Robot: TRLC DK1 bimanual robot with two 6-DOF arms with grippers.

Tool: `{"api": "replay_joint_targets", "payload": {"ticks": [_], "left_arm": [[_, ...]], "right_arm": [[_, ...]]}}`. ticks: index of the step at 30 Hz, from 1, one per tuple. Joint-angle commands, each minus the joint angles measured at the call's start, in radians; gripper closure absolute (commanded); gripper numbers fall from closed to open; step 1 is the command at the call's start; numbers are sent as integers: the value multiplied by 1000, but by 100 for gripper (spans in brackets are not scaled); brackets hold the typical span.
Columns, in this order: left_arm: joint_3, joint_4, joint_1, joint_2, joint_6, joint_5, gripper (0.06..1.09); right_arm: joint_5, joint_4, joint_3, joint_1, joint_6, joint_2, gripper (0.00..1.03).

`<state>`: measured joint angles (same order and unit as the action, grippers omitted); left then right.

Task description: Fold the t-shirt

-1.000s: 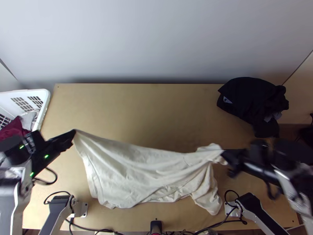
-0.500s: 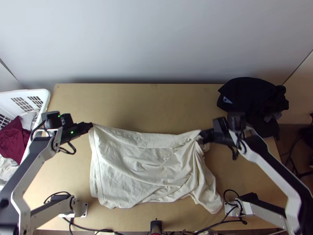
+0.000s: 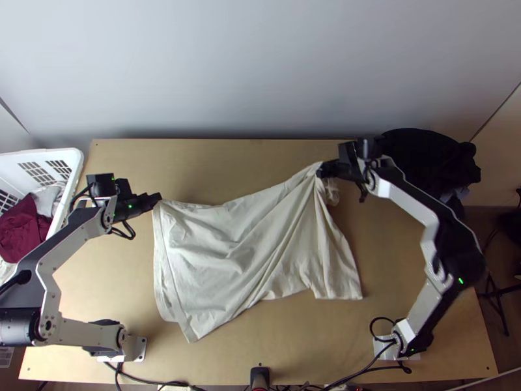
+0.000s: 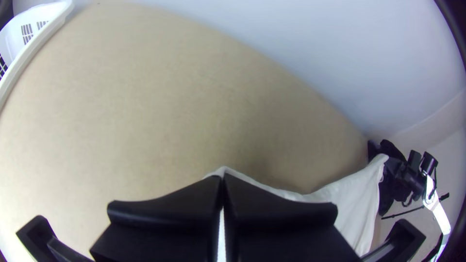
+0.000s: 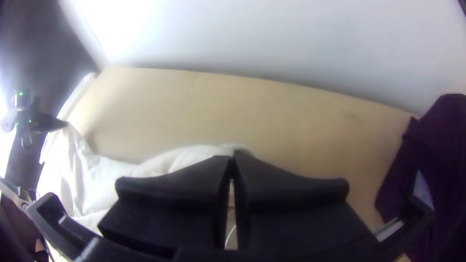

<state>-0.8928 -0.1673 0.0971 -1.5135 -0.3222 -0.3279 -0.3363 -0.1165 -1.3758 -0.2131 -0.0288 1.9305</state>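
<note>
The cream t-shirt (image 3: 254, 247) hangs between the two grippers in the top view, with slanting creases and its lower part toward the near side of the table. My left gripper (image 3: 157, 198) is shut on its upper left corner. At its upper right end, my right gripper (image 3: 320, 172) is shut on bunched cloth, farther up the picture than the left one. In the left wrist view, the left gripper (image 4: 222, 178) has its fingers together on the shirt edge (image 4: 352, 194). The right wrist view has the right gripper (image 5: 233, 157) closed on the shirt (image 5: 104, 177).
A white basket (image 3: 77, 171) with dark red and pale cloth stands at the left table edge. Black cloth (image 3: 430, 159) lies at the back right corner, close beside the right gripper. Bare wooden table (image 3: 228, 163) stretches behind the shirt, up to the wall.
The right gripper has moved up and to the left in the top view, drawing the shirt's right side along. The left gripper has shifted up and right with its corner, then only slightly.
</note>
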Motion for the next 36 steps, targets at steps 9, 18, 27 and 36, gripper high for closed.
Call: {"api": "replay_joint_targets", "payload": {"ticks": [9, 18, 27, 36], "left_arm": [[-21, 100, 21, -63, -23, 101, 105], [-118, 98, 16, -56, -49, 145, 105], [-104, 91, -23, -53, -51, 161, 105], [-77, 92, -59, -34, -54, 188, 105]], "right_arm": [[57, 21, -307, -17, 7, 331, 100], [56, -63, -220, 52, 7, 177, 4], [40, -63, -6, 90, -8, -22, 4], [33, -75, -3, 66, -17, -34, 4]]}}
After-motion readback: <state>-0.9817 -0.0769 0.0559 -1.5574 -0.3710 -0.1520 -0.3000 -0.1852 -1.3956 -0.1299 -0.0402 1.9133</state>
